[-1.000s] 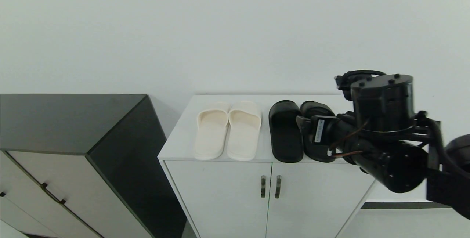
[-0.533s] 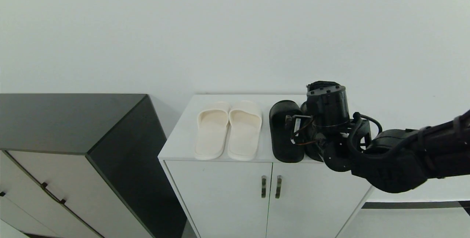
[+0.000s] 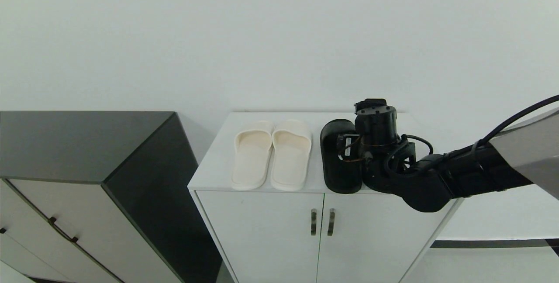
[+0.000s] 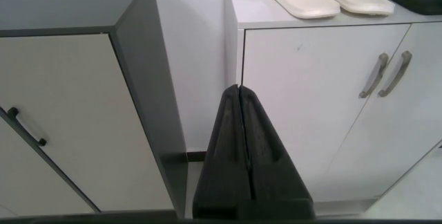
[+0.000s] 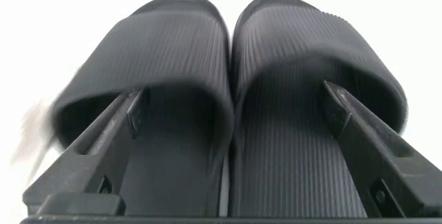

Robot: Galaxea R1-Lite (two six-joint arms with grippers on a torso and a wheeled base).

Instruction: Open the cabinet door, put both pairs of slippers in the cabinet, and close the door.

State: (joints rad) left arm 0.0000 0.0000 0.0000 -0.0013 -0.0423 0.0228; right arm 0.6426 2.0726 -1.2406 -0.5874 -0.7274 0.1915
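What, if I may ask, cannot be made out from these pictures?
- Head view: the cabinet's inside, behind its shut doors.
- Head view: one of the black slippers, behind the right arm.
- Right wrist view: the tips of the right gripper's fingers, under the slippers' straps.

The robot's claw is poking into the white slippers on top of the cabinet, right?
No. The right gripper is poking into the black slippers, not the white slippers, on top of the cabinet. The right wrist view shows one finger inside each black slipper.
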